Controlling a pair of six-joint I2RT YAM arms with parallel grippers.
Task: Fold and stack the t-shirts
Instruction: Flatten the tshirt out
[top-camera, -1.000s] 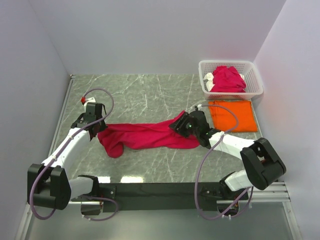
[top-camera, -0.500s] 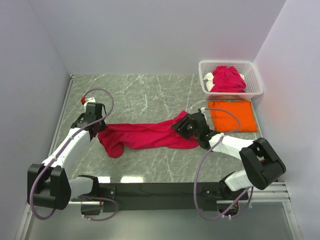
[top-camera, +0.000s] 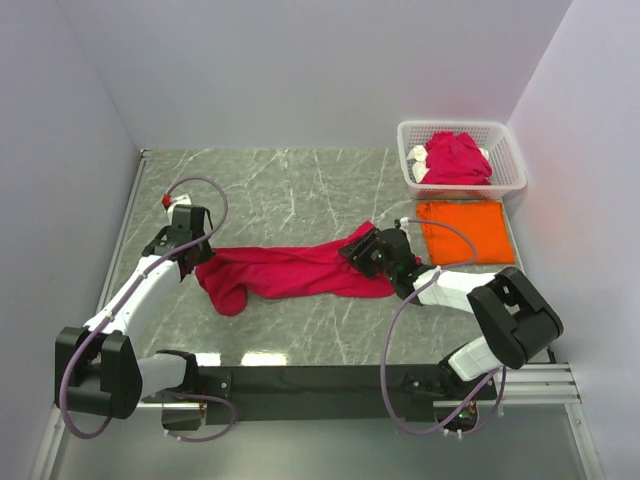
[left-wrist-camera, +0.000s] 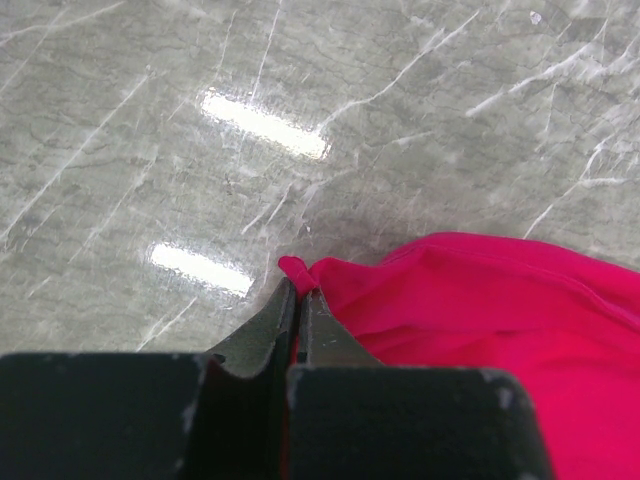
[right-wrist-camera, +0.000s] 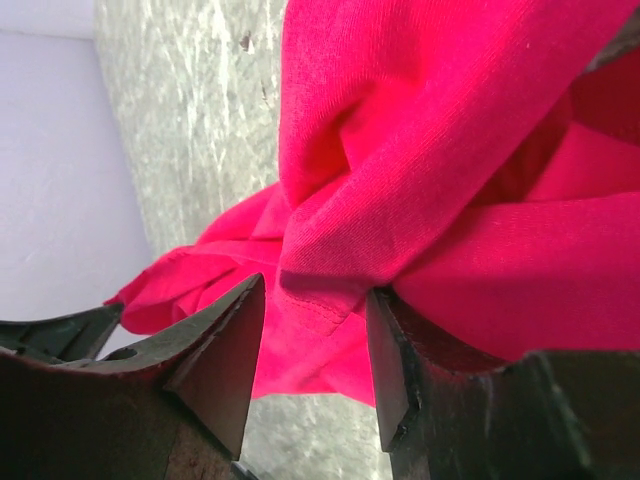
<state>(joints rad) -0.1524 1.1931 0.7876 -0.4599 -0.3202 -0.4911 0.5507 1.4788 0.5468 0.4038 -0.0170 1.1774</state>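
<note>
The left gripper (left-wrist-camera: 298, 300) is pinched tight on 1 edge of the crimson t-shirt (left-wrist-camera: 480, 330), which stretches from it across to the right gripper (right-wrist-camera: 315, 290). That gripper's jaws stand partly apart around a bunched fold; whether they clamp it is unclear. Just beyond it lies 1 flat orange t-shirt (top-camera: 462, 230), and farther on a white basket (top-camera: 508, 150) holds more crimson cloth (top-camera: 455, 160).

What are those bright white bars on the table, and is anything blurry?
Left wrist view: the bars are reflected light on the glossy table, cloth sharp. Right wrist view: crimson t-shirt very close, weave crisp, no glare. Top view: even light, small glare patches near the table's front edge.
</note>
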